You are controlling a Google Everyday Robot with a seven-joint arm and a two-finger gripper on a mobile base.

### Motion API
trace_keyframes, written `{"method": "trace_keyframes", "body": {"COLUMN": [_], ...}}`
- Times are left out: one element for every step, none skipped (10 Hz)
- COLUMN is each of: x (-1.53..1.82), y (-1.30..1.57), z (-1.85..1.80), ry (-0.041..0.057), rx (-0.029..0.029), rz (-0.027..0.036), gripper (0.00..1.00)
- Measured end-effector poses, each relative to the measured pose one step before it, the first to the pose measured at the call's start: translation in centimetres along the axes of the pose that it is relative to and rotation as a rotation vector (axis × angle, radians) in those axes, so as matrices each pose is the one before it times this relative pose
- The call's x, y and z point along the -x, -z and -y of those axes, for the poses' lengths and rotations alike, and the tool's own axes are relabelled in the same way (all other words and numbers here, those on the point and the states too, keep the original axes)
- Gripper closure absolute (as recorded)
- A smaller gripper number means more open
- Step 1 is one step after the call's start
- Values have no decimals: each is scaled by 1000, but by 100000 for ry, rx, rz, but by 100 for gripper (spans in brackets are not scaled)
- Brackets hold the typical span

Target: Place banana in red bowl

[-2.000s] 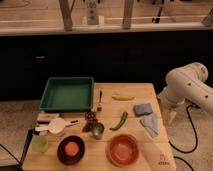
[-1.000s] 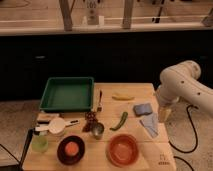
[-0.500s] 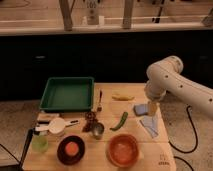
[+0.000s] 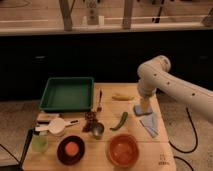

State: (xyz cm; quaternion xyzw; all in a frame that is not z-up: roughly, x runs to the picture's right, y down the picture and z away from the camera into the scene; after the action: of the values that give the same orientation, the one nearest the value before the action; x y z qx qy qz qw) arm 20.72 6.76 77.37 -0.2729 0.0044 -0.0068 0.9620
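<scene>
The banana (image 4: 122, 97) lies untouched near the table's far edge, just right of the green tray (image 4: 67, 93) and well apart from the red bowl (image 4: 123, 149) at the front. The arm has swung in from the right, so the gripper (image 4: 145, 108) now hangs just beside the banana, over a blue cloth (image 4: 149, 123). Half a second ago it was further right. Whether it is spread or closed, I cannot tell. This looks like the approach, with the grasp not yet begun.
</scene>
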Motion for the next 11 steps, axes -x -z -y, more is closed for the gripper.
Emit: {"method": "trace_keyframes", "body": {"x": [23, 422, 805, -150, -237, 581, 446, 230, 90, 84, 67], "y": [-582, -242, -493, -272, -428, -365, -311, -453, -264, -392, -434], "z": [169, 506, 545, 377, 107, 355, 349, 434, 273, 282, 336], "ry": [-250, 167, 307, -282, -477, 163, 96, -130, -6, -27, -55], "rx": [69, -316, 60, -196, 243, 106, -45, -75, 19, 154, 207], "rz": [321, 132, 1039, 319, 585, 1326, 809, 584, 509, 652, 832], "gripper": [20, 20, 20, 20, 20, 20, 20, 20, 20, 20, 20]}}
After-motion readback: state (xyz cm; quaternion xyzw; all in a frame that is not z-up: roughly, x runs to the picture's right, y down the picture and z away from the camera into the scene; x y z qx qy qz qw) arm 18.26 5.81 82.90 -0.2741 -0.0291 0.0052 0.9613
